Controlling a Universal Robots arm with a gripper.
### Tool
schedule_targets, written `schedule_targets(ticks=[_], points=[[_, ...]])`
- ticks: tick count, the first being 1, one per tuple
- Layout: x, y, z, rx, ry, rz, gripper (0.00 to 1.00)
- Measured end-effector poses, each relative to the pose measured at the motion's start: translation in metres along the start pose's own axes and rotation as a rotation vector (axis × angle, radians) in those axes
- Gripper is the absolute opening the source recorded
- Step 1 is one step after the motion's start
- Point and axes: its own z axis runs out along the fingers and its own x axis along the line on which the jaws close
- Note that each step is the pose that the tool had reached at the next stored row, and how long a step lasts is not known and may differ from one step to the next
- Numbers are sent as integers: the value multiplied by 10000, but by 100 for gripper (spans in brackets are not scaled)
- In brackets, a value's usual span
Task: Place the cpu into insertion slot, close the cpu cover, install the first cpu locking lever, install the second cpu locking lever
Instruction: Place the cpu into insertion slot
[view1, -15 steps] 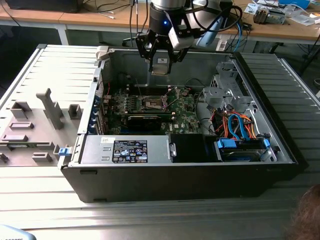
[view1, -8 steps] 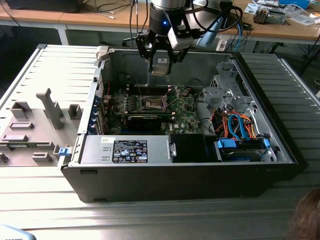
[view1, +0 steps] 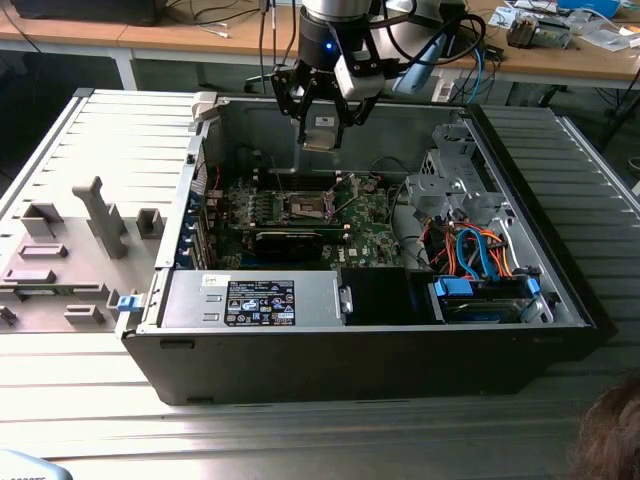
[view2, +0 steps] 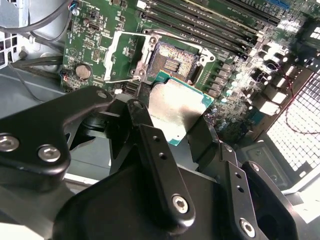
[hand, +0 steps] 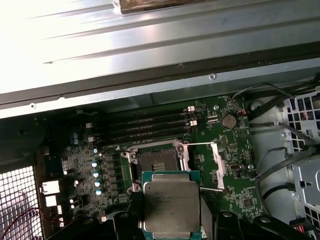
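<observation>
My gripper (view1: 322, 128) hangs inside the open computer case, above the back of the motherboard, shut on the cpu (view1: 322, 134). In both wrist views the cpu (view2: 177, 107) (hand: 170, 205) shows its silver-grey top and green rim, clamped between the black fingers (view2: 145, 107). It floats above and just short of the empty insertion slot (view2: 172, 60) (hand: 156, 162), clear of the board. The cpu cover (view2: 121, 56) (hand: 218, 165) is swung open beside the slot. Thin wire levers (hand: 201, 144) stand released along it.
A black card (view1: 290, 238) lies across the board in front of the slot (view1: 308, 207). Memory sticks (hand: 145, 127) run behind it. The power supply (view1: 255, 298) and a drive cage with blue and orange cables (view1: 480, 255) fill the case front. A grey fixture plate (view1: 70, 250) lies at the exterior view's left.
</observation>
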Motion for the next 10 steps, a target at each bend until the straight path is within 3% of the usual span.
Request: schedule_targets(ticks=[10], points=[[0, 0, 8, -5, -9, 268, 55]])
